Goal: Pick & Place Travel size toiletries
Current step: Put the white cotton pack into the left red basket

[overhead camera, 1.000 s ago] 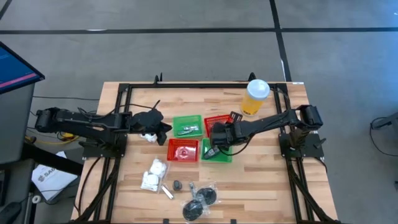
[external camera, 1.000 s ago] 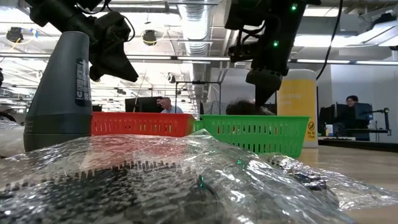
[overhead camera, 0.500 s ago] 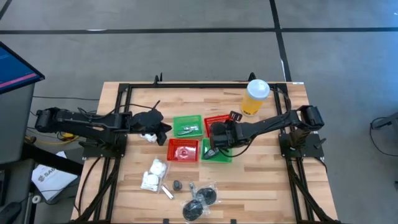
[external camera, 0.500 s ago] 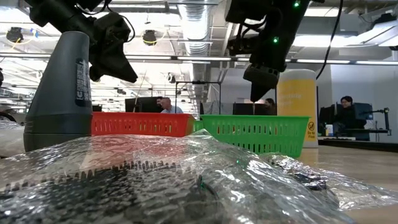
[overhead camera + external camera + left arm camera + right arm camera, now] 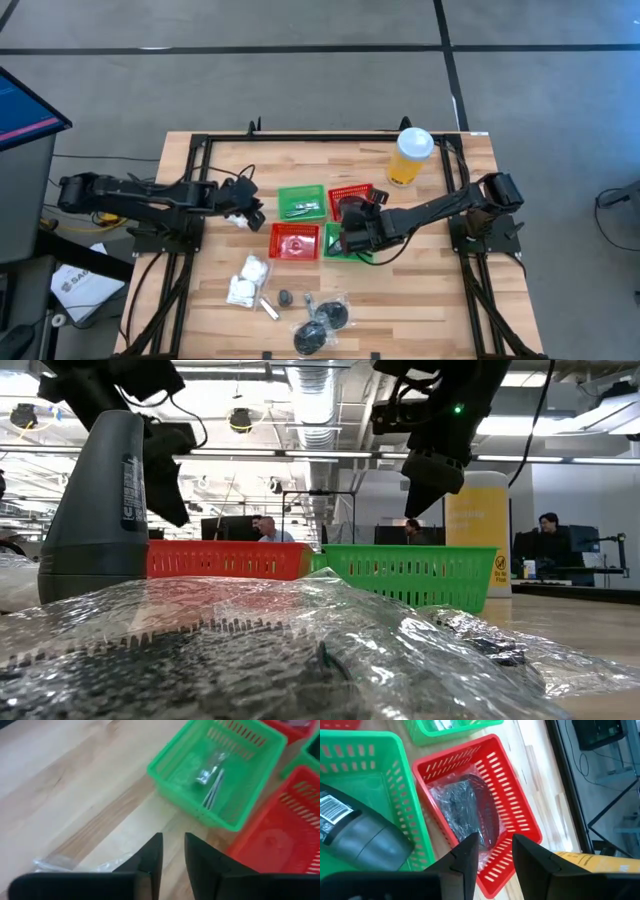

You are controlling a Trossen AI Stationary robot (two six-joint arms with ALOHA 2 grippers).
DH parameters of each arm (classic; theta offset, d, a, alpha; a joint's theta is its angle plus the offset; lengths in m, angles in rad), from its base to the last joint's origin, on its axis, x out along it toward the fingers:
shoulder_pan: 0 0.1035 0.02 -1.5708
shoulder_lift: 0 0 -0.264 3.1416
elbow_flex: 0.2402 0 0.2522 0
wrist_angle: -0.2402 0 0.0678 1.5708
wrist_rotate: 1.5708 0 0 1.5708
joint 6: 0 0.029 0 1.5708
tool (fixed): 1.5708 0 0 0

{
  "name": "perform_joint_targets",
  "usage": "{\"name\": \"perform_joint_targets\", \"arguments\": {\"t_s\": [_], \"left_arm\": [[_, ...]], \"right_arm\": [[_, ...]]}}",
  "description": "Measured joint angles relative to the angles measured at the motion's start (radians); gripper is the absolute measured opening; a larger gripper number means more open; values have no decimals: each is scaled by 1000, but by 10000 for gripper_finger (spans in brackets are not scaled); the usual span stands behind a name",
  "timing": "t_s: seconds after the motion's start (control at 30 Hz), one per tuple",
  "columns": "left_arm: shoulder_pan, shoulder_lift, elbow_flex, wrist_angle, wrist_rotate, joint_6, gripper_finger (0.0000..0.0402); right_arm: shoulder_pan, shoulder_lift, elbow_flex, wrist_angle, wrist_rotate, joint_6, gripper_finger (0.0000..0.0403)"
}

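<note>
Four mesh baskets (image 5: 299, 241) sit clustered at the middle of the bench (image 5: 440, 290), two green and two red, and serve as landmark. Beside them toward the left arm's side, the left gripper (image 5: 247, 203) hovers just above a white packet (image 5: 237, 219); its fingers (image 5: 151, 858) stand narrowly parted and grasp nothing visible. Over the cluster's opposite side, the right gripper (image 5: 347, 238) hangs above the red basket holding a wrapped dark disc, fingers (image 5: 468, 851) slightly apart and empty; a grey bottle lies in the green basket alongside. Remaining travel size toiletries (image 5: 290, 300) lie loose on the near side of the baskets: white packets, a thin tube, wrapped discs. Judgement: the left arm is nearer the packet, which lies just beneath and behind its fingers.
</note>
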State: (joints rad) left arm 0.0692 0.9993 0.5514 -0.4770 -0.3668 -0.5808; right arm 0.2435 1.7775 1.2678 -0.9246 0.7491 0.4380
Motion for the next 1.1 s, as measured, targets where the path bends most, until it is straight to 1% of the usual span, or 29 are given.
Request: {"name": "perform_joint_targets", "arguments": {"t_s": [0.07,0.13,0.23,0.33,0.5,0.63,0.77,0.97,1.1], "left_arm": [[17,33,0,-1,0,4,90],[32,69,0,2,1,39,102],[52,130,0,5,31,88,117],[62,182,0,7,49,129,124],[77,243,0,15,50,132,127],[79,274,0,19,48,155,130],[79,293,0,40,39,193,143],[79,282,0,57,-24,231,168],[79,284,0,58,-28,244,176]], "right_arm": [[-1,0,0,1,0,7,108],[-1,0,0,2,0,16,108],[-1,0,0,2,0,16,108],[-1,0,0,2,0,16,108],[-1,0,0,5,0,16,108],[-1,0,0,14,0,16,108],[-1,0,0,25,0,16,108],[-1,0,0,27,0,16,108],[-1,0,0,27,0,16,108]]}}
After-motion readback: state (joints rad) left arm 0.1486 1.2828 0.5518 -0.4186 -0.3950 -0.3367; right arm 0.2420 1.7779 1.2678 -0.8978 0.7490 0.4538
